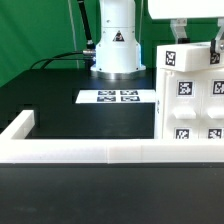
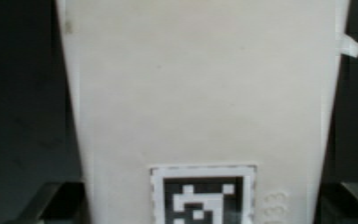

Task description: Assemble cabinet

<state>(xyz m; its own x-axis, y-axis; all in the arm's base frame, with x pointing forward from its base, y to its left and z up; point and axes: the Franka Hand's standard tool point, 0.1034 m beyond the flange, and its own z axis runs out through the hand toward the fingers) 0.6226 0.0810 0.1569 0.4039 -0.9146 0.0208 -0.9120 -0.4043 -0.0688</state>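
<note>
A: Any readable text?
B: No words, only embossed digits beside the tag in the wrist view. Black warning triangle on the robot base, symbol too small to make out.
A: The rest?
B: Square tags only, on the cabinet and the marker board.

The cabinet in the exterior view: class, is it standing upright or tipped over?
Upright. The cabinet stands on the table behind the white rail; its edges run vertical and its tags face the camera.
</note>
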